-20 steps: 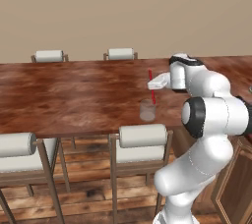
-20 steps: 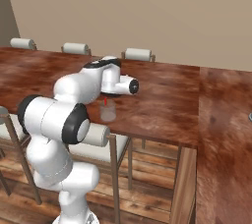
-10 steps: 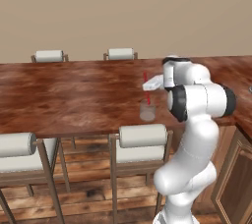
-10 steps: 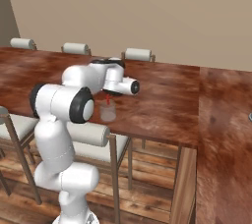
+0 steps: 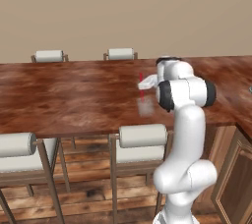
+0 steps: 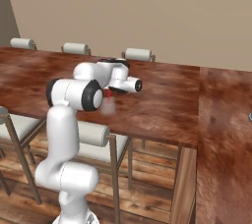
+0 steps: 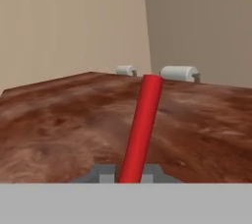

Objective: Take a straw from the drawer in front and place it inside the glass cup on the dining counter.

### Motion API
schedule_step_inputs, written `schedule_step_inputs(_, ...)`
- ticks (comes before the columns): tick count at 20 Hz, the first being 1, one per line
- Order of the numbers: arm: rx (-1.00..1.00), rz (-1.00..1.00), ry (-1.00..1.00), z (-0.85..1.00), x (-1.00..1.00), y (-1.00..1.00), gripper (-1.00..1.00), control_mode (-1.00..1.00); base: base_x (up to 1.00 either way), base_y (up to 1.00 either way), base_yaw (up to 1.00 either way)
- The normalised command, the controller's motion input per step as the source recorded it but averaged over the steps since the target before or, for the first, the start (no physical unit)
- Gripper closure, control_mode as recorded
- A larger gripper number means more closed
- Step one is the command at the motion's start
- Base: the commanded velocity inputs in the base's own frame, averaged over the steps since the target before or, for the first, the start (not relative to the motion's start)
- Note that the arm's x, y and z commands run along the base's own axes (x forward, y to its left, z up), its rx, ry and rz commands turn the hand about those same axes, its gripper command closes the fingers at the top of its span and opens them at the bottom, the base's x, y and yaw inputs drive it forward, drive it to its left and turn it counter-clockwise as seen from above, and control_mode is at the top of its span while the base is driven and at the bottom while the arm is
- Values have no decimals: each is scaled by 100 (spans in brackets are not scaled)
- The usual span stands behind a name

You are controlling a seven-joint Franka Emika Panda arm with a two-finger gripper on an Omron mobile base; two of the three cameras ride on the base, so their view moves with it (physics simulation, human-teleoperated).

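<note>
The red straw (image 7: 142, 125) stands between my two fingertips, and my gripper (image 7: 129, 176) is shut on it. From the left base, the gripper (image 5: 143, 86) hovers over the dining counter (image 5: 74, 100), holding the straw (image 5: 141, 77) upright. Its lower red end points down at the small clear glass cup (image 5: 145, 107) directly below. I cannot tell whether the tip is inside the cup. From the right base, the cup (image 6: 108, 106) sits just beyond my arm's elbow, with a bit of the straw (image 6: 107, 93) above it.
Cushioned stools (image 5: 141, 136) (image 5: 17, 144) line the near side of the counter, and more stools (image 5: 49, 56) (image 5: 120, 53) stand along the far side. A wooden cabinet (image 5: 236, 169) and a side counter (image 6: 224, 120) lie to the right.
My arm's elbow has swung up and inward, so the arm now stands more upright. The hand with the straw has stayed over the cup, shifted slightly left and down.
</note>
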Motion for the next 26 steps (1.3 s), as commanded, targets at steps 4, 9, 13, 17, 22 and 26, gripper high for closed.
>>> schedule_step_inputs(4,0,10,-1,-32,31,-2,100,-100,0,0,0)
schedule_step_inputs(9,1,13,-14,-16,-46,-13,100,-100,0,0,0)
schedule_step_inputs(13,0,12,-21,-27,-93,-2,100,-100,0,0,0)
schedule_step_inputs(17,0,10,-30,-18,-100,3,100,-100,0,0,0)
schedule_step_inputs(22,0,2,-15,-20,-53,15,100,-100,0,0,0)
schedule_step_inputs(26,0,0,-1,-21,-24,52,100,-100,0,0,0)
